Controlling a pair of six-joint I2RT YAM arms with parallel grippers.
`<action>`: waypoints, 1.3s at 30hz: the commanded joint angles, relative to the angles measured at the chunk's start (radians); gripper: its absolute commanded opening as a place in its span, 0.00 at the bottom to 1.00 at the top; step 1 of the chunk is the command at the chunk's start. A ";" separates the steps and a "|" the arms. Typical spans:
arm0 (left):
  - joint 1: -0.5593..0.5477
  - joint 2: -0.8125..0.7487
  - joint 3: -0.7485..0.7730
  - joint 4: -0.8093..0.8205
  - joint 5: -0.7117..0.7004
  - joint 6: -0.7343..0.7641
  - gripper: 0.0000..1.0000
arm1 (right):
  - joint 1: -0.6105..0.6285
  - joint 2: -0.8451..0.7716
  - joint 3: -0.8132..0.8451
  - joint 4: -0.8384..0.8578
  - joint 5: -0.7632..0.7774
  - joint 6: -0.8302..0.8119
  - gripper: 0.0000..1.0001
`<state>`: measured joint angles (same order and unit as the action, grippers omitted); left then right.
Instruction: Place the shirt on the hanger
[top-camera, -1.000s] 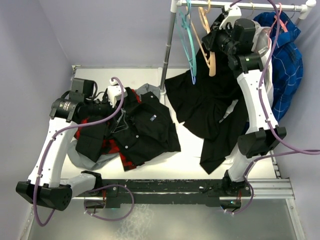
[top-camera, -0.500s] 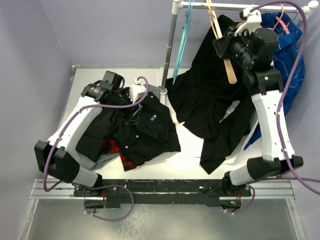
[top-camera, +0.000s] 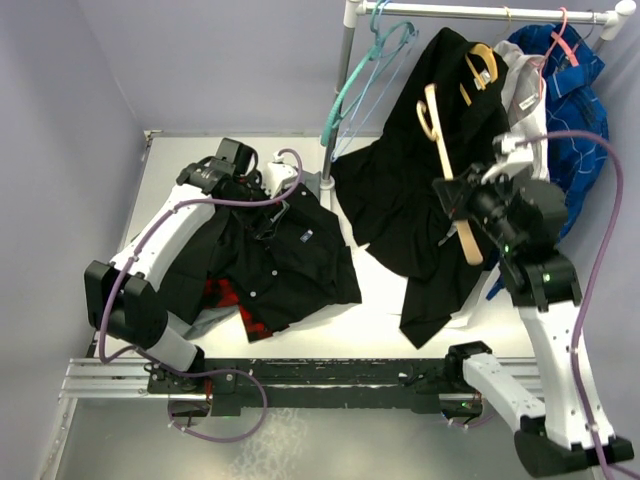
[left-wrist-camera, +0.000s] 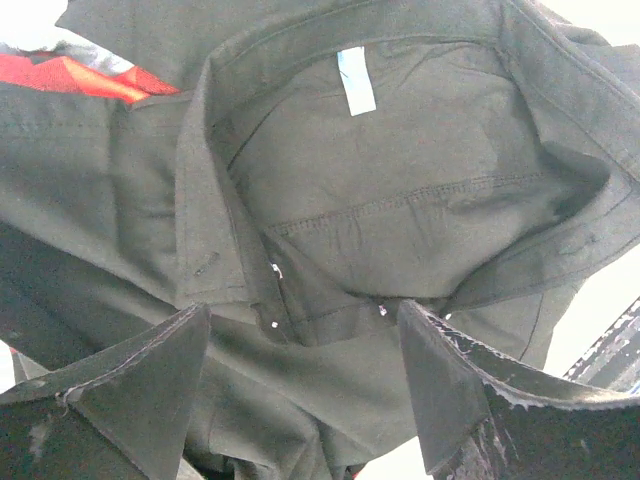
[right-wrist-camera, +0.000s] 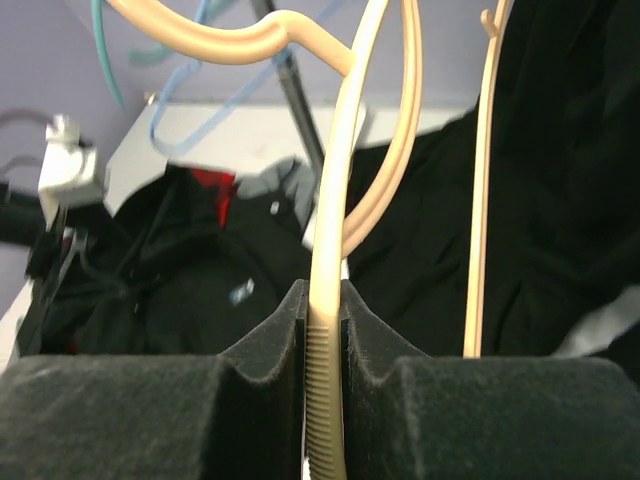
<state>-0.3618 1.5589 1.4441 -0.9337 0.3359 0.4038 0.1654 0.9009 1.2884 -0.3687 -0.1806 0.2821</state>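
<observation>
Right gripper (right-wrist-camera: 325, 330) is clamped tight on the hanger (right-wrist-camera: 330, 200), which sits pinched in the notch between the pads. In the top view the hanger (top-camera: 452, 170) hangs tilted at right of centre, in front of the long black garment (top-camera: 390, 210) and below the rail (top-camera: 480, 12). Its hook looks clear of the rail, though I can't be sure it isn't brushing the cloth behind.

Left gripper (left-wrist-camera: 300, 350) has its fingers spread wide, poised over the collar. The shirt (top-camera: 290, 250) lies crumpled on the table at left of centre, on top of the red plaid shirt (top-camera: 225, 295).

Handling call:
- The shirt (left-wrist-camera: 400, 200) is soft, light and floppy, so it will sag and fold wherever it isn't supported.
- I'd pinch the doubled collar band near the button, the firmest bit.
- The hanger is rigid, smooth wood and could swivel in the pads.

The neck label (left-wrist-camera: 356, 80), upper centre of the left wrist view, is pale with no readable writing.
</observation>
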 joint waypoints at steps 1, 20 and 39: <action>-0.012 0.018 -0.004 0.043 -0.019 -0.011 0.78 | 0.000 -0.221 -0.126 -0.048 -0.072 0.085 0.00; -0.077 0.160 0.071 0.118 -0.323 -0.044 0.80 | 0.000 -0.902 -0.654 0.104 -0.620 0.795 0.00; -0.077 0.177 0.062 0.070 -0.182 -0.032 0.16 | 0.007 -0.734 -0.854 0.458 -0.732 1.098 0.00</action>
<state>-0.4397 1.7374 1.4754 -0.8551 0.1162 0.3767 0.1654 0.1074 0.4255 -0.0170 -0.8661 1.3720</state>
